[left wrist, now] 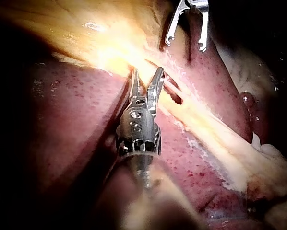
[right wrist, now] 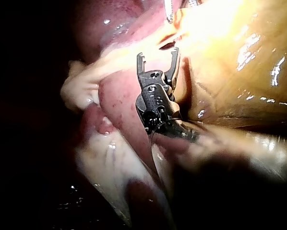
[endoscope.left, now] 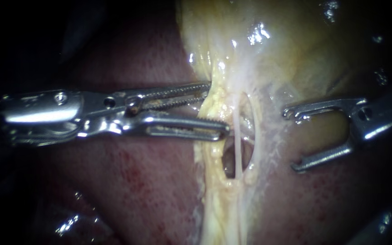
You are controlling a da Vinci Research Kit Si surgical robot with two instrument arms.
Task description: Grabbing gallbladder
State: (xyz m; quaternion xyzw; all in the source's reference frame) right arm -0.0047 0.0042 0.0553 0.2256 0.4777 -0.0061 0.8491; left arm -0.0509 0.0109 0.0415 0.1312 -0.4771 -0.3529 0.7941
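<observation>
Dark red liver (endoscope.left: 128,190) is being seen behind everything. From the left, the left instrument (endoscope.left: 218,108) is being held with jaws parted, their tips at the yellow tissue narrowing below the gallbladder (endoscope.left: 296,45). Pale yellow and glistening, the gallbladder is being lit at upper centre, above a thin pale tube (endoscope.left: 237,149). The right instrument (endoscope.left: 291,139) is being held wide open just beside that tissue, gripping nothing.

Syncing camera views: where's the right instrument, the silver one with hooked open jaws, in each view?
Endoscope: silver right instrument enters from the right, jaws open, right of the pale yellow tissue band.
Left wrist: across the band, ahead of the silver left instrument; see.
Right wrist: own instrument, jaws open beside the band.
Shared landmark: that band.
</observation>
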